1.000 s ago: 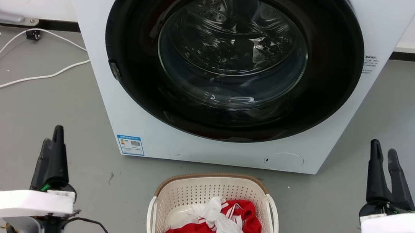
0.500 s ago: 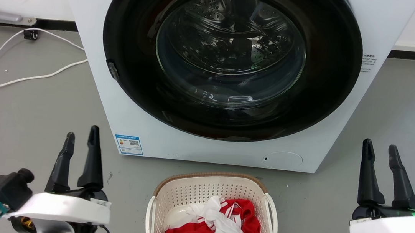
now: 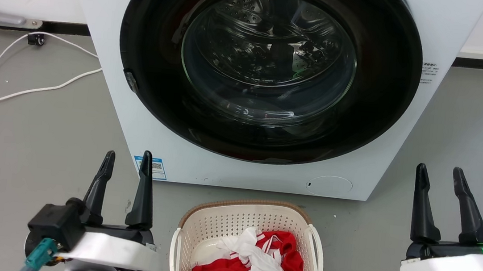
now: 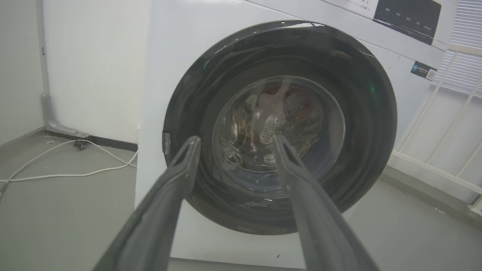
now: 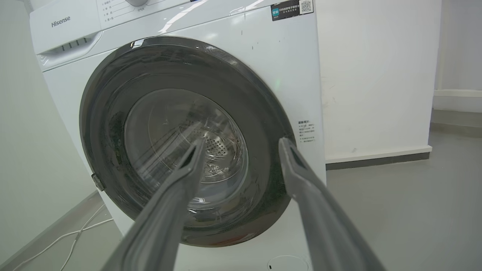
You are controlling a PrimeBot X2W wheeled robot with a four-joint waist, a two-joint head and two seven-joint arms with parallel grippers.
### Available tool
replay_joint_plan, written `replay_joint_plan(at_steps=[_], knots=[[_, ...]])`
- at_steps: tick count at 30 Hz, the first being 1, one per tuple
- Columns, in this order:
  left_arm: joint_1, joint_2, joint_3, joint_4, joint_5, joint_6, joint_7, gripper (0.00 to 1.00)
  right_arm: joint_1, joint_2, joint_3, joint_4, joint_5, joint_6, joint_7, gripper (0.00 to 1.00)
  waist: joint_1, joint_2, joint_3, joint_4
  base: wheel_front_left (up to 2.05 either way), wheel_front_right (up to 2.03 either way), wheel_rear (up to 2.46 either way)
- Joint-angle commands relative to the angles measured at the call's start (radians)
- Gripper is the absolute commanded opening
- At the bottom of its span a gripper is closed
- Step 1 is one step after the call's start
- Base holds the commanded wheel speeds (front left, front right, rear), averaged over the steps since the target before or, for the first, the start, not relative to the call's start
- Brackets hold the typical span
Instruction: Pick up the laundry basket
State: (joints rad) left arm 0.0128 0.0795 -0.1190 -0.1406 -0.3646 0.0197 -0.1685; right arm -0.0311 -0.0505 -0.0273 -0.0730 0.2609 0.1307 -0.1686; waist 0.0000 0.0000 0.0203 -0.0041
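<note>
The left hand (image 3: pixel 128 154) and right hand (image 3: pixel 439 169) are hovering spread and empty, flanking the laundry basket (image 3: pixel 232 222) on open floor (image 3: pixel 361 238).

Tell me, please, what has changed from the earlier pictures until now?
The left claw moved right, toward the laundry basket, and now shows open. The right claw shifted slightly inward. Nothing was grasped; basket and washing machine stayed put.
</note>
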Motion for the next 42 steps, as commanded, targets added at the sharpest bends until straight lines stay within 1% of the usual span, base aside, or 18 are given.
replay_joint_plan(at_steps=[1,4,8,12,16,18,22,24,27,30,32,33,34,37,38,42], knots=[[0.003,0.013,-0.017,-0.007,0.031,0.017,-0.01,1.0,0.005,-0.001,0.001,-0.01,-0.037,0.0,-0.01,1.0,0.0,0.0,0.0,-0.001,0.0,0.0,0.0],[0.004,0.025,-0.039,-0.003,0.052,0.037,-0.018,1.0,0.011,-0.001,0.002,0.0,-0.074,0.0,-0.018,1.0,0.0,0.0,-0.001,-0.001,0.0,0.0,0.0],[0.005,0.041,-0.072,0.002,0.082,0.048,-0.026,1.0,0.016,-0.001,0.001,0.012,-0.114,0.0,-0.028,1.0,0.0,0.0,0.001,-0.002,0.0,0.0,0.0],[0.008,0.051,-0.102,0.02,0.105,0.034,-0.035,1.0,0.017,-0.001,0.0,0.022,-0.156,0.0,-0.036,1.0,0.0,0.0,0.004,-0.002,0.0,0.0,0.0],[0.016,0.053,-0.116,0.033,0.135,0.034,-0.044,1.0,0.024,0.0,-0.002,0.032,-0.194,0.0,-0.044,1.0,0.0,0.0,0.003,-0.004,0.0,0.0,0.0],[0.017,0.056,-0.123,0.04,0.152,0.027,-0.049,1.0,0.026,0.0,0.0,0.036,-0.215,0.0,-0.048,1.0,0.0,0.0,0.003,-0.005,0.0,0.0,0.0],[0.02,0.056,-0.132,0.046,0.19,0.04,-0.057,1.0,0.031,0.0,0.004,0.039,-0.252,0.0,-0.057,1.0,0.0,0.0,0.002,-0.007,0.0,0.0,0.0],[0.024,0.057,-0.137,0.051,0.205,0.04,-0.061,1.0,0.032,0.0,0.007,0.041,-0.267,0.0,-0.061,1.0,0.0,0.0,0.002,-0.008,0.0,0.0,0.0],[0.029,0.053,-0.144,0.06,0.211,0.024,-0.066,1.0,0.034,0.0,0.012,0.046,-0.281,0.0,-0.066,1.0,0.0,0.0,0.003,-0.009,0.0,0.0,0.0],[0.042,0.031,-0.119,0.072,0.195,0.01,-0.072,1.0,0.046,0.0,0.007,0.071,-0.237,0.0,-0.072,1.0,0.0,0.0,0.003,-0.008,0.0,0.0,0.0],[0.049,0.017,-0.095,0.089,0.186,-0.012,-0.076,1.0,0.048,0.0,0.007,0.095,-0.216,0.0,-0.075,1.0,0.0,0.0,0.002,-0.007,0.0,0.0,0.0],[0.048,0.013,-0.089,0.094,0.194,-0.027,-0.077,1.0,0.049,0.0,0.009,0.107,-0.208,0.0,-0.077,1.0,0.0,0.0,0.002,-0.007,0.0,0.0,0.0],[0.048,0.013,-0.089,0.094,0.194,-0.027,-0.077,1.0,0.049,0.0,0.009,0.107,-0.208,0.0,-0.077,1.0,0.0,0.0,0.002,-0.007,0.0,0.0,0.0],[0.054,-0.002,-0.066,0.107,0.215,-0.055,-0.083,1.0,0.051,0.0,0.016,0.148,-0.17,0.0,-0.083,1.0,0.0,0.0,0.002,-0.007,0.0,0.0,0.0],[0.06,-0.013,-0.052,0.118,0.241,-0.076,-0.088,1.0,0.043,0.0,0.023,0.172,-0.162,0.0,-0.088,1.0,0.0,0.0,0.003,-0.007,0.0,0.0,0.0],[0.064,-0.02,-0.045,0.138,0.275,-0.095,-0.095,1.0,0.033,0.0,0.027,0.188,-0.179,0.0,-0.095,1.0,0.0,0.0,0.006,-0.008,0.0,0.0,0.0]])
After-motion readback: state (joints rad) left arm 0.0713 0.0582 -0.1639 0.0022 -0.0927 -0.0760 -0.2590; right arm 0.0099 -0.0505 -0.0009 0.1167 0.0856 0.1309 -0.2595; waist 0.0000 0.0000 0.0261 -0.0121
